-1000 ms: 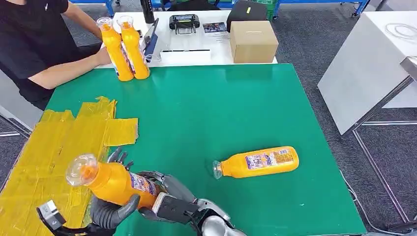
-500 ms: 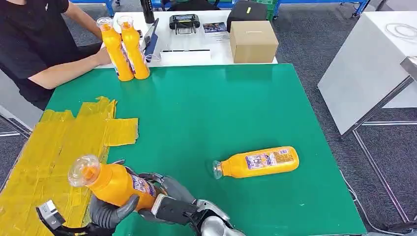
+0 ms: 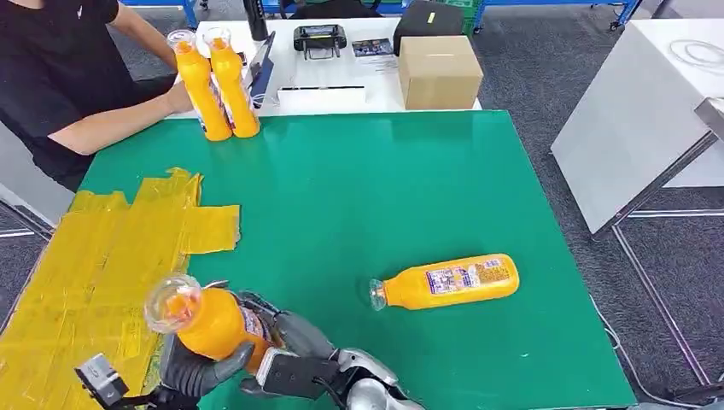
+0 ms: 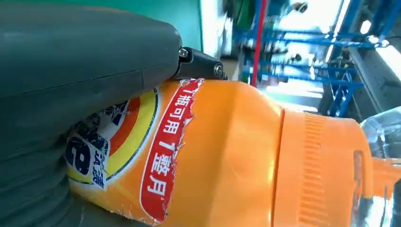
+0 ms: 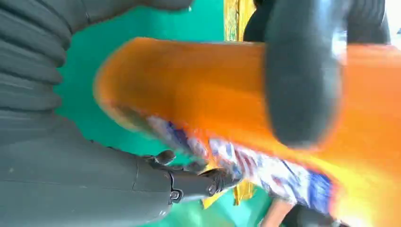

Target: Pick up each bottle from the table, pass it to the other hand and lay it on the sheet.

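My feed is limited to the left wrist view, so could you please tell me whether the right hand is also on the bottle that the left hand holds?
Observer: Yes. In the head view the right hand wraps the lower end of the held bottle, beside the left hand.
Operator: Thank you. Is it over the sheet?
Observer: Only its cap end is about at the edge of the yellow sheet; the body is above the green table.
Operator: Are any bottles waiting?
Observer: One lying bottle rests on the table, to the robot's right.
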You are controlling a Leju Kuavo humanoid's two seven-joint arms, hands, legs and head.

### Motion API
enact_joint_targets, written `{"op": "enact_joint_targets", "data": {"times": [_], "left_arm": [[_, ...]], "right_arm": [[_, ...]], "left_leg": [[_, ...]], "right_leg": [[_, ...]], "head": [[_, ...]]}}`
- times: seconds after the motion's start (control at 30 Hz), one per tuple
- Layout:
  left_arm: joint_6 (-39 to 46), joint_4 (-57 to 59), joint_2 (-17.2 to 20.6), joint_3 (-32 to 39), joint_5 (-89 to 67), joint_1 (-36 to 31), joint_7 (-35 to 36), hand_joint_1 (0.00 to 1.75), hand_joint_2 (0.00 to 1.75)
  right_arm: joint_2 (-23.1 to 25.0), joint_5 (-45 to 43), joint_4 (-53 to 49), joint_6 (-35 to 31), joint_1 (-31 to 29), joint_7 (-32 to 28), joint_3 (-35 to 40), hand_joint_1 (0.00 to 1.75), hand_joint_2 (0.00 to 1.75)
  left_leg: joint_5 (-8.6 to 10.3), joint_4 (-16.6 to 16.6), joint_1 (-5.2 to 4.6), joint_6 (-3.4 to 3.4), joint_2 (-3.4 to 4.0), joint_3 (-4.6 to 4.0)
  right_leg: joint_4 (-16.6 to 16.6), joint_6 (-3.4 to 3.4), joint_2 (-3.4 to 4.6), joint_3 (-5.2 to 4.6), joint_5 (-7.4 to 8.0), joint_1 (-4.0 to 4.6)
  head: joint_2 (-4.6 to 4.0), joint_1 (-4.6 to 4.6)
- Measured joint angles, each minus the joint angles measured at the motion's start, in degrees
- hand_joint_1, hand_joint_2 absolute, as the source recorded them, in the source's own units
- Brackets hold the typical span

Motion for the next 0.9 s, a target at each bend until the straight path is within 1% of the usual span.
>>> {"op": "enact_joint_targets", "data": {"times": [0.1, 0.27, 0.63, 0.8, 0.9], "left_arm": [[4.5, 0.0, 0.2, 1.1, -8.0, -0.1, -2.4, 1.75, 1.75], [4.8, 0.0, 0.2, 2.3, -8.8, -0.3, -3.0, 1.75, 1.75], [5.2, 0.0, 0.2, 3.2, -9.9, -0.5, -3.1, 1.75, 1.75], [12.4, 0.0, 0.3, 3.6, -17.3, -0.6, -3.6, 1.75, 1.75], [14.0, 0.0, 0.8, 5.4, -19.4, -0.5, -3.7, 1.75, 1.75]], "right_arm": [[-1.1, -0.7, -2.8, 0.2, -0.1, 0.6, -1.0, 0.0, 1.75], [-2.2, -0.9, -5.0, 0.4, -0.1, 0.8, -1.8, 0.0, 1.75], [-2.7, -1.0, -6.2, 0.4, 0.0, 0.8, -2.1, 0.0, 1.75], [-3.7, -1.3, -8.2, 0.2, 0.5, 0.6, -2.9, 0.0, 1.75], [-5.6, -1.9, -11.8, 0.1, 1.6, 0.5, -4.4, 0.0, 1.75]], "left_leg": [[0.0, 0.0, 0.0, 0.0, 0.0, 0.0], [0.0, 0.0, 0.0, 0.0, 0.0, 0.01], [0.0, 0.0, 0.0, 0.0, 0.0, 0.0], [0.0, 0.0, 0.0, 0.0, 0.0, 0.0], [0.0, 0.0, 0.0, 0.0, 0.0, -0.01]], "right_leg": [[0.0, 0.0, 0.01, 0.0, 0.0, 0.0], [0.0, 0.0, 0.0, 0.01, 0.0, 0.0], [0.0, 0.0, 0.0, 0.0, 0.0, 0.0], [0.0, 0.0, 0.0, 0.0, 0.0, 0.0], [0.0, 0.0, 0.0, -0.01, 0.0, 0.0]], "head": [[0.0, 0.0], [0.0, -0.02], [0.0, 0.0], [0.0, 0.0], [0.0, 0.0]]}}
